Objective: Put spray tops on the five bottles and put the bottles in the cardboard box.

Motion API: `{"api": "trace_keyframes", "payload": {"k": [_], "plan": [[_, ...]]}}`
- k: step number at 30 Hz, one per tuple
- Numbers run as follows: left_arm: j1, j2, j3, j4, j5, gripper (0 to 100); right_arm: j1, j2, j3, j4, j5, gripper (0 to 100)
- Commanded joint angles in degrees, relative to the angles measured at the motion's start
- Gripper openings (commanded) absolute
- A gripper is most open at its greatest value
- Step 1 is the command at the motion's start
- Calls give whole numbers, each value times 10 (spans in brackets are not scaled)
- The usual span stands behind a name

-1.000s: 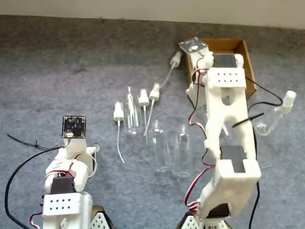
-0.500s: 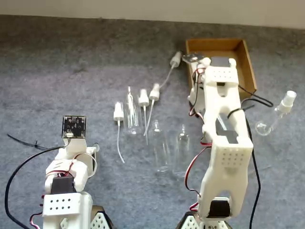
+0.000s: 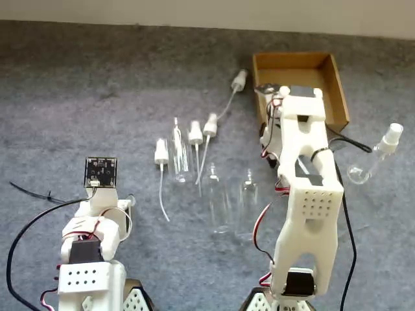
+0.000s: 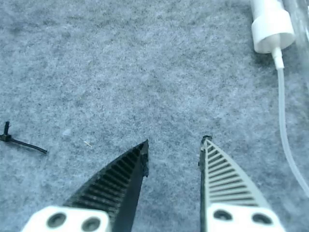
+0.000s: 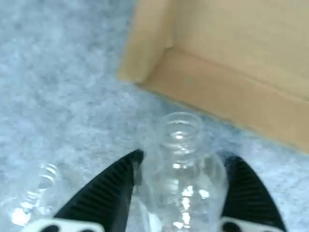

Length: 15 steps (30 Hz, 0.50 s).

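My right gripper (image 5: 184, 157) is closing on a clear bottle (image 5: 182, 186) with no top, its open neck pointing at the outer wall of the cardboard box (image 5: 227, 92). Seen from above, the right arm (image 3: 305, 162) lies low along the near left corner of the box (image 3: 292, 57). Three more open bottles (image 3: 180, 155) (image 3: 217, 197) (image 3: 246, 201) lie mid-table, and a capped bottle (image 3: 373, 159) lies right of the arm. Loose spray tops (image 3: 161, 152) (image 3: 195, 133) (image 3: 210, 124) (image 3: 239, 80) lie beside them. My left gripper (image 4: 175, 143) is open over bare carpet, near a spray top (image 4: 272, 29).
Grey carpet covers the table. A black cable tie (image 3: 32, 192) lies left of the left arm (image 3: 97, 214). Another clear bottle (image 5: 38, 195) lies close beside the right gripper. The box's inside looks bare where it shows.
The right arm has dropped from a raised pose over the box's left edge and drawn back toward the box's near corner. The left arm has stayed still.
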Motion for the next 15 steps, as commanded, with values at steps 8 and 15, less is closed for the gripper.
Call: {"api": "trace_keyframes", "payload": {"k": [8,15], "plan": [[-5,-6,15,2,5,168,20,-70,-102,102,-104,5],[-5,-6,15,2,5,168,21,-215,-122,111,-141,5]]}}
